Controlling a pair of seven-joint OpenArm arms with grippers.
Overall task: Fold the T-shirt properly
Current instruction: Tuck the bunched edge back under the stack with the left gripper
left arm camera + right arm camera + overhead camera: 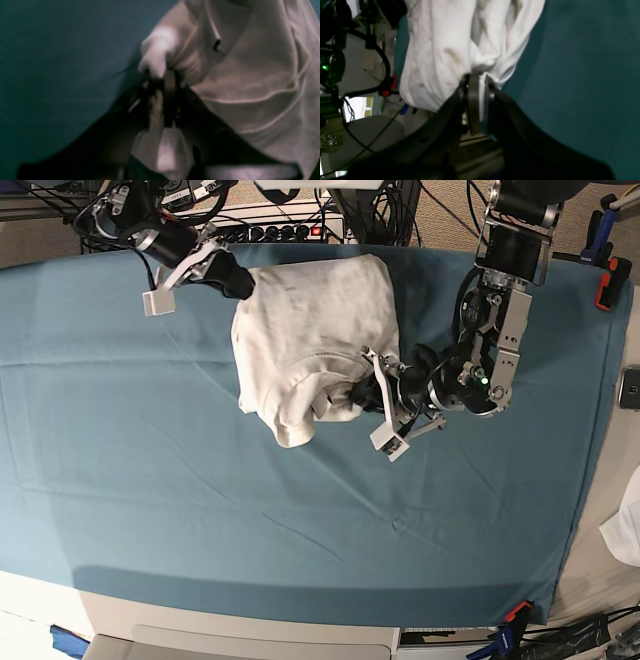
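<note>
Fingers [477, 82] pinch T-shirt [315, 330].

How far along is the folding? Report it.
Early. Done: both grippers are clamped on the plain white cotton T-shirt, the left gripper at its collar end, the right gripper on a bunched edge. In hand: carrying it, still crumpled. Left: spreading it on the teal cloth and every fold.

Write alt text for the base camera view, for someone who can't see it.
From above, two robot arms hold a crumpled white T-shirt over a teal cloth: the right gripper grips its top left edge, and the left gripper grips its lower right.
</note>
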